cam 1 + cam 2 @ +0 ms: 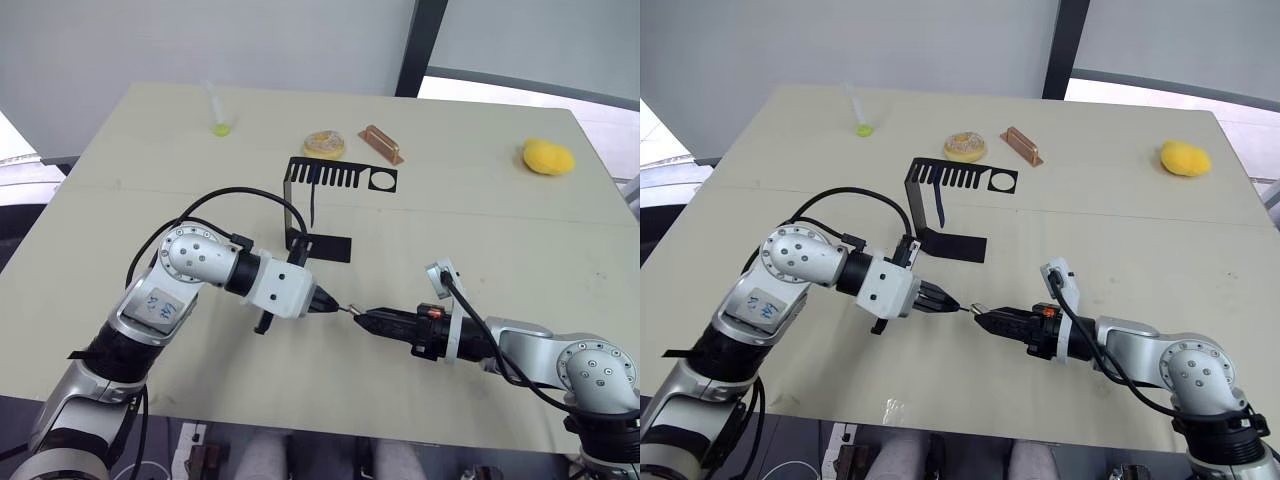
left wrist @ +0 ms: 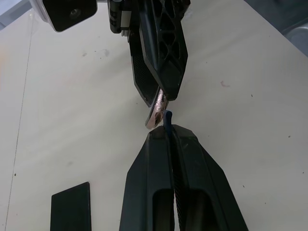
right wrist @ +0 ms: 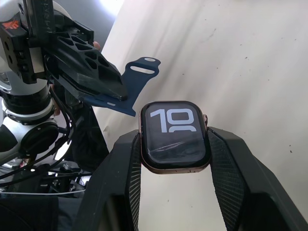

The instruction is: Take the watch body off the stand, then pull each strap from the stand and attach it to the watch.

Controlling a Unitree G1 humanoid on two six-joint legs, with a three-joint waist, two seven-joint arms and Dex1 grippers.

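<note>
We find the right gripper (image 3: 174,166) clamped on the watch body (image 3: 174,136), one black finger against each side of the case, screen with white digits facing the wrist camera. The left gripper (image 2: 169,144) is closed on a dark blue strap (image 3: 129,87); seen from the right wrist, the strap's holed end sticks out past the left fingers, while its other end points toward the upper corner of the watch body. In the left wrist view, the strap's tip (image 2: 167,117) sits just beside the rim of the case (image 2: 157,109); we cannot tell whether they touch.

From the head camera, the two grippers meet tip to tip above the table (image 1: 480,215), left gripper (image 1: 328,303) facing right gripper (image 1: 365,318).

Beyond the left gripper stands the stand (image 1: 340,176), its foot (image 1: 328,246) just past the left wrist. A second strap (image 1: 312,203) hangs from its slotted top plate.

Farther off we note a copper-coloured block (image 1: 381,144), a round yellowish piece (image 1: 324,144) and a yellow object (image 1: 547,156).
</note>
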